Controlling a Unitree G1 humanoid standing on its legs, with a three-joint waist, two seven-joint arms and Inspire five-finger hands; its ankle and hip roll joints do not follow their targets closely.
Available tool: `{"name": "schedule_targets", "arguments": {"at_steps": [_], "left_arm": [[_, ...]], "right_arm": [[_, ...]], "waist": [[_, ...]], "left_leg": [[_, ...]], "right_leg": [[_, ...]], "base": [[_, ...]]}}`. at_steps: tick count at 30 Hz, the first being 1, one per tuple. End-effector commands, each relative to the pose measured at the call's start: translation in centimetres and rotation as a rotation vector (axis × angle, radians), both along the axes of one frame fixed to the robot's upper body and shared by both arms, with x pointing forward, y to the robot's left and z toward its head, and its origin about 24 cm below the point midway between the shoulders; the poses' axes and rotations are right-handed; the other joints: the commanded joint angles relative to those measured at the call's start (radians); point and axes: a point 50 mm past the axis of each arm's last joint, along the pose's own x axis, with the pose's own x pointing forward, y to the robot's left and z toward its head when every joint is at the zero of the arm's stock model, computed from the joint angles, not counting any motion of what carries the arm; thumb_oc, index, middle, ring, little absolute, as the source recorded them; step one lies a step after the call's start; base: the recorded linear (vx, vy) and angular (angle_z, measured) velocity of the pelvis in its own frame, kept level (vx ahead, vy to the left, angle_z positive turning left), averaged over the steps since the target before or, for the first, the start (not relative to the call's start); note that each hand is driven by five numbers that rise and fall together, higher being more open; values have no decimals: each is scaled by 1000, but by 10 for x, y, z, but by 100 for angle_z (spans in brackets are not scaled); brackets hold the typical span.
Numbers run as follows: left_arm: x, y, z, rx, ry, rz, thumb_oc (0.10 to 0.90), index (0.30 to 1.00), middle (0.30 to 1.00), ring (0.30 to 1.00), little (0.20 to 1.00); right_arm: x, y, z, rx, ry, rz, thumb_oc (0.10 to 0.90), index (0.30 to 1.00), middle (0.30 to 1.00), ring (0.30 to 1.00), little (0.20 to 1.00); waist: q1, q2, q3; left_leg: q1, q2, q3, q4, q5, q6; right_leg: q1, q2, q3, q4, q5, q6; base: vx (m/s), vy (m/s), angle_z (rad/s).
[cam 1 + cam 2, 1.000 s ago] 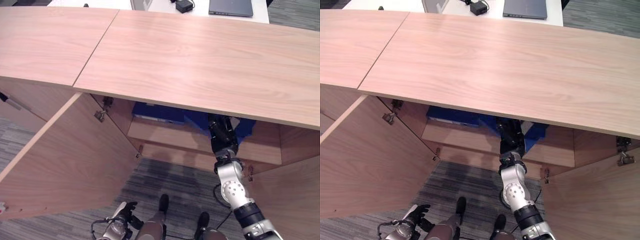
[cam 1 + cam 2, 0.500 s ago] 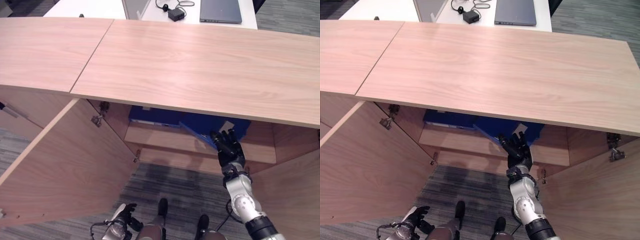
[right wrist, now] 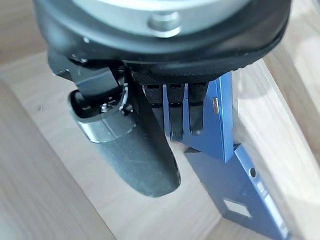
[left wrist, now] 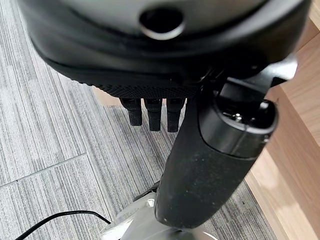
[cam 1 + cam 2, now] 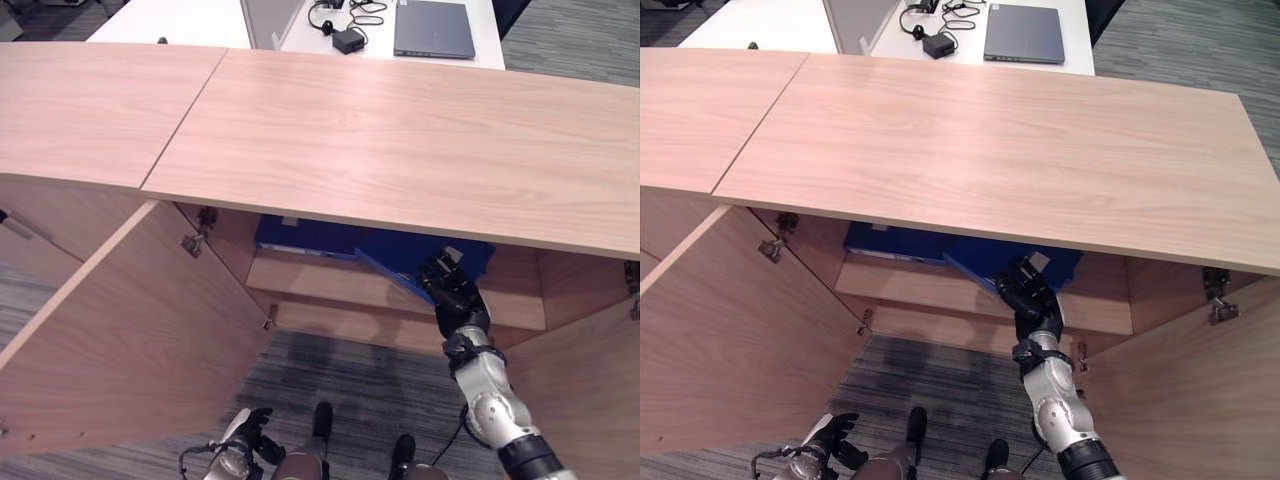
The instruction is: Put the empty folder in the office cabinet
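The right arm is reaching up and forward from the lower right, its silver-grey forearm angling toward the centre. The right hand (image 5: 1030, 300) is pointing its fingers (image 3: 181, 116) ahead, straight and side by side, with the thumb (image 3: 135, 150) extended beside them and nothing clasped between. The left hand (image 5: 245, 440) is hanging low at the lower left, fingers (image 4: 152, 112) relaxed and pointing down, thumb (image 4: 210, 165) lying alongside, holding nothing.
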Motion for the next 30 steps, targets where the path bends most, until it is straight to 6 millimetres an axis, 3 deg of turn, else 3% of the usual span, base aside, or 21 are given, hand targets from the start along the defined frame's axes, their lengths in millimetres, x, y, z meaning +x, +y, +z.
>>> {"name": "schedule_targets", "arguments": {"at_steps": [1,7,9,13,19,23,27,30], "left_arm": [[17,7,9,3,-70,-48,800,900,900,900,900],[16,9,11,-9,-70,-73,800,900,900,900,900],[17,10,11,-13,-72,-79,800,900,900,900,900],[22,7,12,-14,-78,-101,800,900,900,900,900],[26,3,13,-11,-86,-111,800,900,900,900,900],[29,-4,13,-1,-92,-154,800,900,900,900,900],[31,-8,13,7,-101,-174,800,900,900,900,900],[32,-9,14,8,-109,-180,800,900,900,900,900]], "right_arm": [[3,1,58,-173,-316,152,400,300,300,300,300],[-3,5,85,-446,-446,281,400,300,300,300,300],[-4,12,99,-615,-518,350,400,300,300,300,300],[6,37,104,-704,-556,462,400,300,300,300,300],[17,68,113,-705,-621,530,400,300,300,300,300],[29,106,121,-676,-673,590,400,300,300,300,300],[37,130,115,-663,-643,613,400,300,300,300,300],[46,136,109,-672,-597,586,400,300,300,300,300]], "waist": [[1,-22,-25],[-2,-26,-24],[1,-30,-25],[13,-31,-22],[30,-31,-14],[58,-30,-8],[80,-32,-3],[96,-31,3]], "left_leg": [[53,85,-7,-5,-123,-68],[54,88,-6,-4,-124,-68],[54,89,-8,-3,-125,-68],[48,90,-8,-1,-124,-66],[40,90,-13,-1,-120,-64],[27,86,-25,-1,-114,-64],[21,84,-34,1,-113,-62],[14,80,-41,2,-110,-60]], "right_leg": [[9,-81,39,29,11,77],[6,-81,42,31,10,81],[4,-80,46,31,9,82],[-3,-79,47,33,7,80],[-6,-78,48,36,5,77],[-5,-77,37,36,3,76],[-7,-79,27,37,3,76],[-8,-81,22,38,3,76]], "base": [[0,0,0],[2,-1,-1],[0,0,0],[0,0,0],[-3,0,0],[-5,-3,4],[2,-2,5],[-2,0,10]]}}
